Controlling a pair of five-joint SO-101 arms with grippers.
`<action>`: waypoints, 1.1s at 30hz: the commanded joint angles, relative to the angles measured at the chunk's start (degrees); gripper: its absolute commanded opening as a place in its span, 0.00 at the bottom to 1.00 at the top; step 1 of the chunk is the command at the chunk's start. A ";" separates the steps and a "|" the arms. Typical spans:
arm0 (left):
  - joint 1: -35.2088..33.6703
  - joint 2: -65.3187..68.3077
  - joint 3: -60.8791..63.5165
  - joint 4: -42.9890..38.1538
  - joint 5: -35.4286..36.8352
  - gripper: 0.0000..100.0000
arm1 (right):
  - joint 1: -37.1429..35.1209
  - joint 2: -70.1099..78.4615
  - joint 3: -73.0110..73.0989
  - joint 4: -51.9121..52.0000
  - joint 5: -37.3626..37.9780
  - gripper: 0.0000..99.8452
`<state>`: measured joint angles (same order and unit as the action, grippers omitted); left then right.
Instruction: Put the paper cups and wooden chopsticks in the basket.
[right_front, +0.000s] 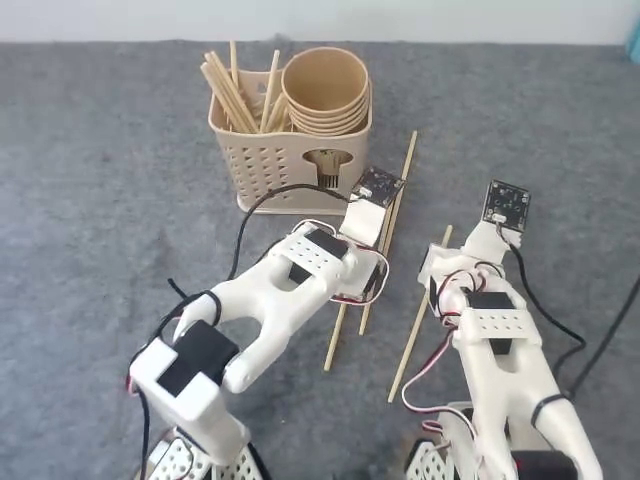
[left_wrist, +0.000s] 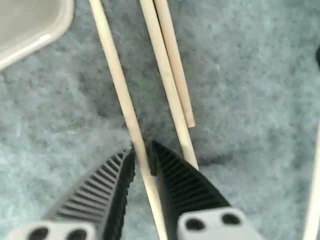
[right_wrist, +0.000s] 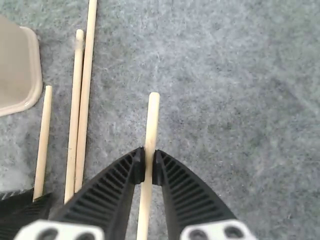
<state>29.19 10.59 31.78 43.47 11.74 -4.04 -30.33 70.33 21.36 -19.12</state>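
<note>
The beige basket (right_front: 262, 165) stands at the table's far side, holding stacked paper cups (right_front: 325, 85) and several wooden chopsticks (right_front: 235, 90). More chopsticks lie on the grey cloth in front of it. My left gripper (left_wrist: 141, 150) is down on the cloth, shut on one lying chopstick (left_wrist: 116, 75); two others (left_wrist: 170, 75) lie right beside it. In the high view this left gripper (right_front: 362, 228) sits over the chopstick pair (right_front: 345, 325). My right gripper (right_wrist: 148, 152) is shut on a separate chopstick (right_wrist: 152, 117), also low at the cloth (right_front: 445, 262).
A basket corner (left_wrist: 30, 27) lies close to the left gripper, and the basket's edge (right_wrist: 20, 75) appears beyond the loose chopsticks (right_wrist: 80, 115) in the right wrist view. The two arms work close together. Open grey cloth (right_front: 90, 220) spreads to both sides.
</note>
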 joint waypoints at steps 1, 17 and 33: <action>0.53 -0.88 0.40 0.53 -0.97 0.04 | 0.40 -2.59 -0.79 -1.10 -0.09 0.01; 1.32 -27.25 20.44 -8.88 -8.97 0.01 | 0.31 -3.47 -0.70 -0.66 -0.09 0.01; -7.56 -52.22 37.49 -26.81 -8.62 0.01 | -3.03 -44.97 21.01 -0.75 2.37 0.01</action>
<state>22.86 -33.89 68.44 18.15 3.47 -5.19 -67.25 89.76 21.27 -18.95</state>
